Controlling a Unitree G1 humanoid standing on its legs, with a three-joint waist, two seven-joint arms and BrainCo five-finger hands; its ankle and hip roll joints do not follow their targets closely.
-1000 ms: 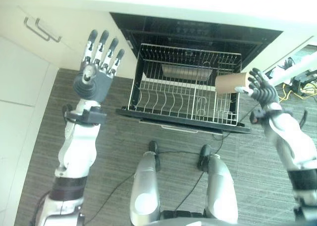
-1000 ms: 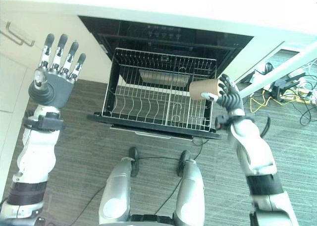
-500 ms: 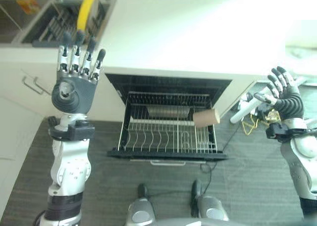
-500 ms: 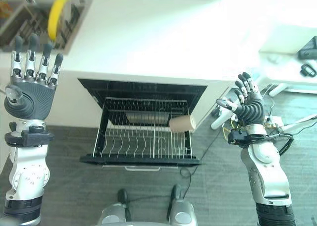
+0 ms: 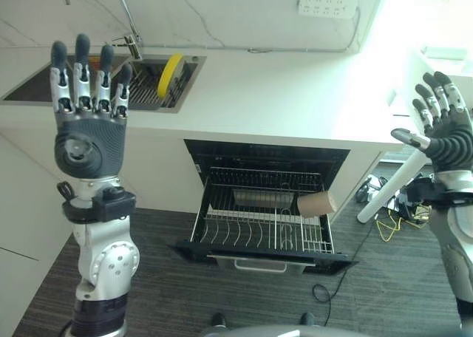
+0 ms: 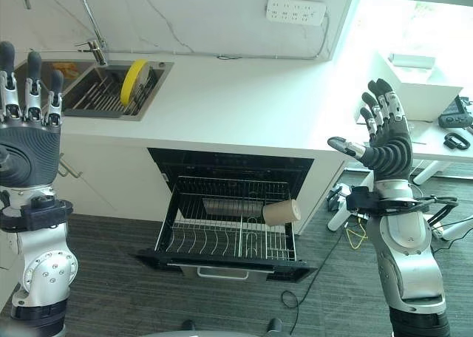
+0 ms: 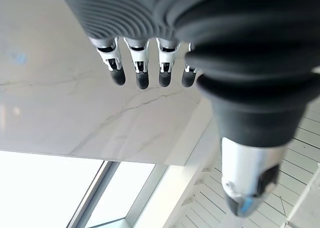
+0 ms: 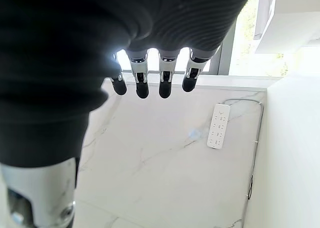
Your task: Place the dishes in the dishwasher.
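The dishwasher's wire rack (image 5: 251, 230) is pulled out below the white counter. A tan cup (image 5: 316, 203) lies on its side at the rack's right end, and a metal dish (image 5: 260, 198) sits at the rack's back. A yellow plate (image 5: 171, 66) stands on edge in the sink (image 6: 81, 93) at the far left. My left hand (image 5: 89, 134) is raised at the left, open and holding nothing, its fingers (image 7: 141, 73) straight. My right hand (image 5: 451, 137) is raised at the right, well away from the cup, open with straight fingers (image 8: 150, 83).
A tap (image 5: 122, 12) rises over the sink. A socket strip (image 5: 327, 4) is on the wall behind the counter (image 5: 295, 93). White cabinets (image 5: 29, 204) stand at the left. Cables (image 5: 388, 222) and a white pole (image 5: 388, 193) lie right of the dishwasher.
My right hand let go of the cup, which now lies in the rack, then rose away to the right. The camera has tilted up, bringing the counter and sink into sight.
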